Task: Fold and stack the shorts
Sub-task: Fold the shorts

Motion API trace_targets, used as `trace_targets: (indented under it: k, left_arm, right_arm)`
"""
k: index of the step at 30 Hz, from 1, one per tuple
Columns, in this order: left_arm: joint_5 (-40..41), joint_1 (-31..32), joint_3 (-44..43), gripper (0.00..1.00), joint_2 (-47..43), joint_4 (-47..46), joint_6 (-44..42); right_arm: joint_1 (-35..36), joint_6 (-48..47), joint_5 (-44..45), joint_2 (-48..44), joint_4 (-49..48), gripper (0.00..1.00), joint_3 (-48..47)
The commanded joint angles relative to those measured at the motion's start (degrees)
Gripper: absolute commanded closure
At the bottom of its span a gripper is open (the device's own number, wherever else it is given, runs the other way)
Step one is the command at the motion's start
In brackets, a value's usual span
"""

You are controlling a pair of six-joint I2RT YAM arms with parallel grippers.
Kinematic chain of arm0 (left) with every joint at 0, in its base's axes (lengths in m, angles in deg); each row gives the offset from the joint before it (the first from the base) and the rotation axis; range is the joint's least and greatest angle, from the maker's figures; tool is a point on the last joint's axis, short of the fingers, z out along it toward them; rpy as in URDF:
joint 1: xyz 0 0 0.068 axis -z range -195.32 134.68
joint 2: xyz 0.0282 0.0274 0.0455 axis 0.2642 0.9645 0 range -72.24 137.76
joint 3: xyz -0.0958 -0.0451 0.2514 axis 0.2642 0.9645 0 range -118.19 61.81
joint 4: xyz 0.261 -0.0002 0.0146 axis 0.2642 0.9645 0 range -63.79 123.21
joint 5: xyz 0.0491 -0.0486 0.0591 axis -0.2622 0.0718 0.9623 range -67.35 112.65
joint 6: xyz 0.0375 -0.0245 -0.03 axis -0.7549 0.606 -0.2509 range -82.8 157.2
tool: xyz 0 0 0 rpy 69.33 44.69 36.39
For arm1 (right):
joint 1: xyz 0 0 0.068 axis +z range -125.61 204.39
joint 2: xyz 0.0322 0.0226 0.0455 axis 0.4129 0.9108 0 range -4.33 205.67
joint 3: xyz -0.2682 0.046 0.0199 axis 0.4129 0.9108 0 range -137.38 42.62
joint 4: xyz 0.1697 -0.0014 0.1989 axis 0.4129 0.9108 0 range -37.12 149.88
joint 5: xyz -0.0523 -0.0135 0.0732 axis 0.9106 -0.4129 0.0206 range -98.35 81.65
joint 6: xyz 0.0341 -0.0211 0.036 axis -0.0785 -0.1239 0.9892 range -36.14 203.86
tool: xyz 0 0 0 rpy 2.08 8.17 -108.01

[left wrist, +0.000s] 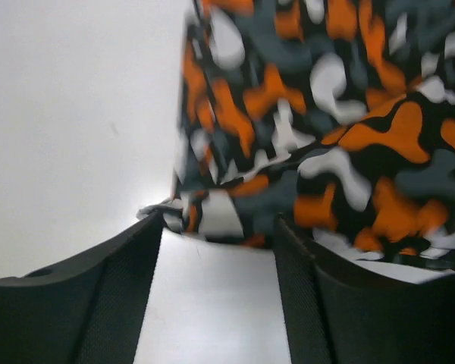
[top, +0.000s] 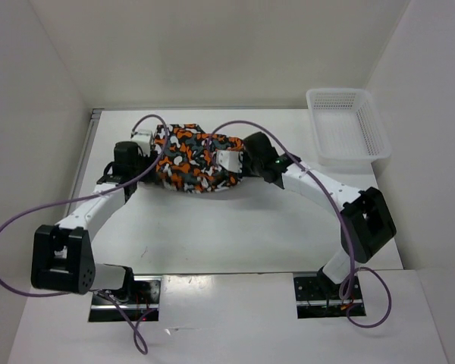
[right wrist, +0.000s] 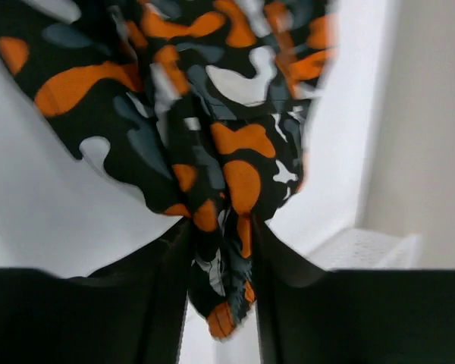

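Observation:
The shorts (top: 191,158) lie bunched on the white table at the far middle, printed with orange, black, white and grey blotches. My left gripper (top: 153,142) is at their left edge. In the left wrist view it (left wrist: 220,227) is open, with the edge of the shorts (left wrist: 326,114) just at the fingertips and bare table between the fingers. My right gripper (top: 229,161) is at their right side. In the right wrist view it (right wrist: 221,235) is partly open around a gathered fold of the shorts (right wrist: 212,98), which hangs down between the fingers.
A white plastic mesh basket (top: 347,125) stands at the far right of the table and shows in the right wrist view (right wrist: 364,246). White walls enclose the table on the left, back and right. Purple cables loop over both arms.

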Motion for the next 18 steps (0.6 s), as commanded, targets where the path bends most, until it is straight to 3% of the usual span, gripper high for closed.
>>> trace_targets:
  k: [1, 2, 4, 8, 15, 18]
  left_arm:
    - [-3.8, 0.4, 3.0, 0.30, -7.2, 17.4, -0.1]
    - [-4.5, 0.4, 3.8, 0.29, -9.2, 21.5, -0.1]
    - [-7.9, 0.4, 4.5, 0.27, -15.0, 27.7, -0.1]
    - [-9.2, 0.4, 5.8, 0.22, -20.5, 26.3, -0.1]
    - [-0.2, 0.4, 4.3, 0.29, -4.7, 13.6, -0.1]
    - [-0.2, 0.4, -1.9, 0.32, 3.0, 19.7, -0.1]
  right_arm:
    - [0.9, -2.8, -1.8, -4.7, 2.9, 0.57, 6.8]
    - [0.9, -2.8, -1.8, -5.2, 3.4, 0.49, 8.0]
    - [0.9, -2.8, -3.0, -6.8, 5.6, 0.46, 9.6]
    - [0.9, -2.8, -8.6, -10.0, 13.8, 0.42, 9.0]
    - [0.9, -0.7, -14.9, -15.0, 16.5, 0.46, 5.5]
    - [0.9, 2.2, -15.4, -13.6, 13.7, 0.50, 6.1]
